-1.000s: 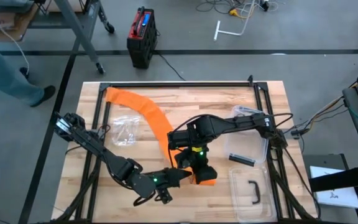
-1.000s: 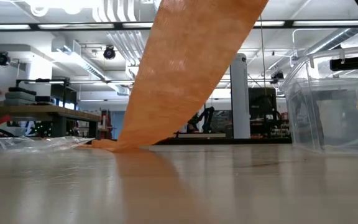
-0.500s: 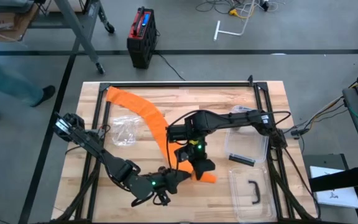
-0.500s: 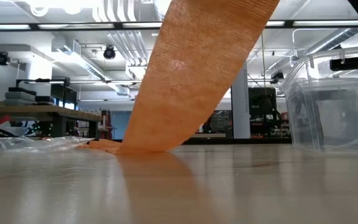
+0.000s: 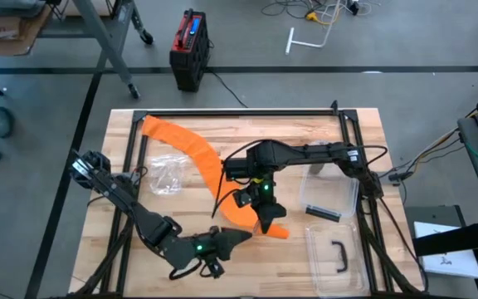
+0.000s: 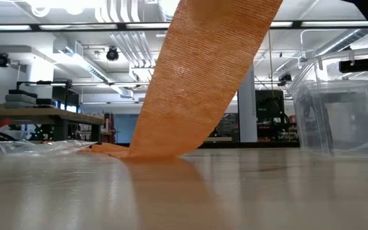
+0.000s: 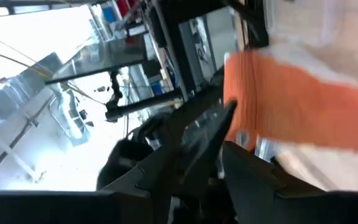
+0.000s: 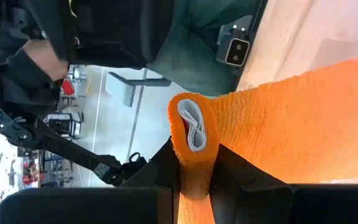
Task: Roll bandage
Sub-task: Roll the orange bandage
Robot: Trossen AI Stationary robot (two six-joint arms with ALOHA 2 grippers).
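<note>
Mid-roll, orange bandage [image 5: 222, 178] strip lifted off table [image 5: 363, 141].
My right gripper [image 8: 194, 180] clamps the rolled end at frame centre for tension; left gripper [image 5: 237, 238] lower centre, part open.

My left gripper [image 5: 241, 238] is part open, its fingers visible from above. Bandage [image 6: 197, 83] runs off the low view's top. Left wrist pic blurred.
</note>
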